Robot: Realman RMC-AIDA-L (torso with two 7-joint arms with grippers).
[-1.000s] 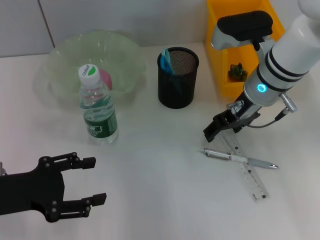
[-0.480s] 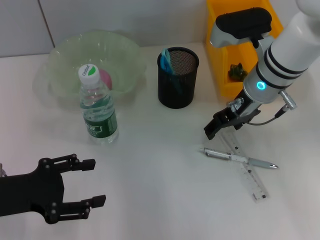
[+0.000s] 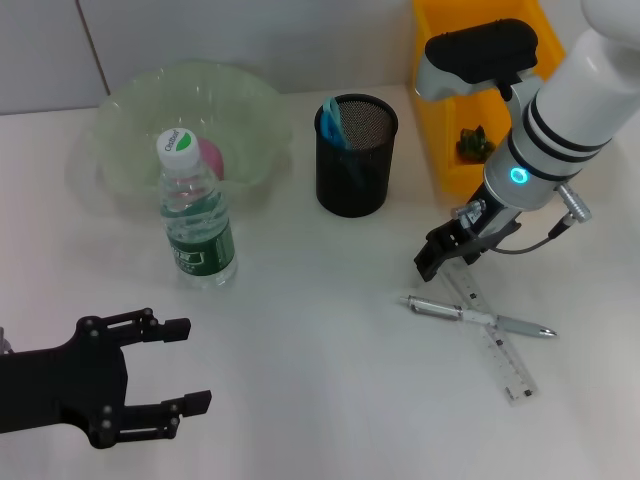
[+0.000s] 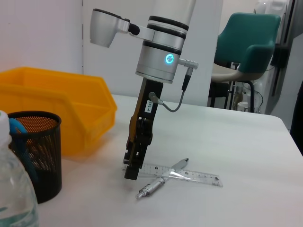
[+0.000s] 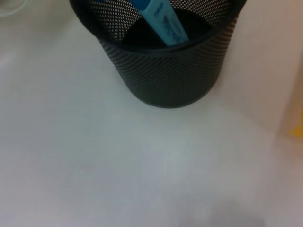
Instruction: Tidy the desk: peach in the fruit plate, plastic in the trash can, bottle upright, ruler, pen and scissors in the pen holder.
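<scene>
- Right gripper (image 3: 432, 262) low over the desk (image 3: 320, 400), tip just above the ruler's far end — fingers wide open, nothing between them.
- Ruler (image 3: 492, 335) flat on the desk, crossed by the pen (image 3: 478, 317) lying under it.
- Pen holder (image 3: 356, 155) upright, well apart from both, blue scissors handles (image 3: 332, 121) sticking out.
- Bottle (image 3: 197, 214) upright, just before the plate (image 3: 130, 150); pink peach (image 3: 210, 158) inside the plate.
- Yellow bin (image 3: 455, 165) behind the right arm, something green (image 3: 475, 146) in it.
- Left gripper (image 3: 180, 363) parked at the near left — fingers spread, empty.
</scene>
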